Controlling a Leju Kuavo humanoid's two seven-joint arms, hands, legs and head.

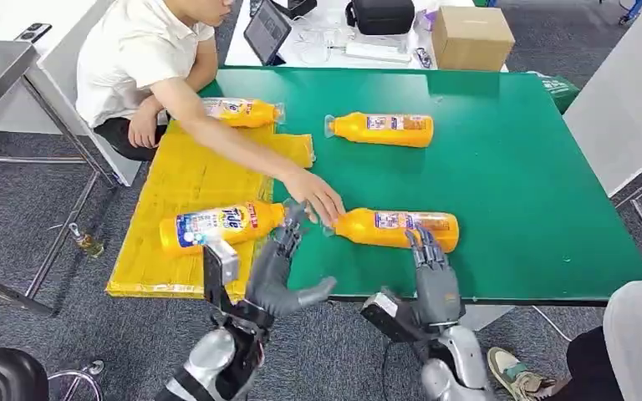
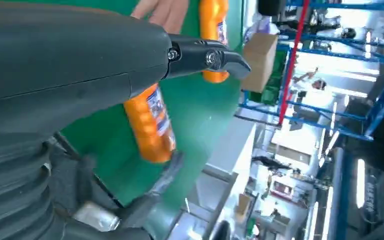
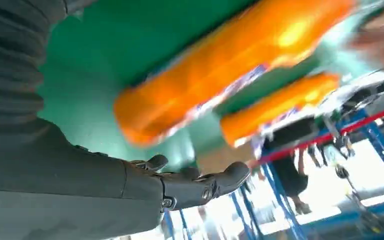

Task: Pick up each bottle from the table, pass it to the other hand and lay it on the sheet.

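Several orange bottles lie on their sides. One bottle [image 1: 397, 228] rests on the green table [image 1: 535, 192] near its front edge, and a person's hand [image 1: 316, 196] touches its cap end. My right hand [image 1: 431, 266] hovers open just in front of that bottle [image 3: 220, 82], fingers stretched toward it. My left hand [image 1: 277, 266] is open, empty, fingers up near the person's hand. A second bottle [image 1: 221, 223] lies on the yellow sheet [image 1: 175, 180], a third [image 1: 241, 111] at the sheet's far end. Another bottle [image 1: 381, 128] lies farther back on the table.
A person in a white shirt [image 1: 138, 50] sits at the far left, arm reaching across the sheet. A cardboard box [image 1: 471, 36], tablet [image 1: 266, 30] and black bag [image 1: 381, 15] stand behind the table. Someone's leg and shoe [image 1: 514, 374] are at the right front.
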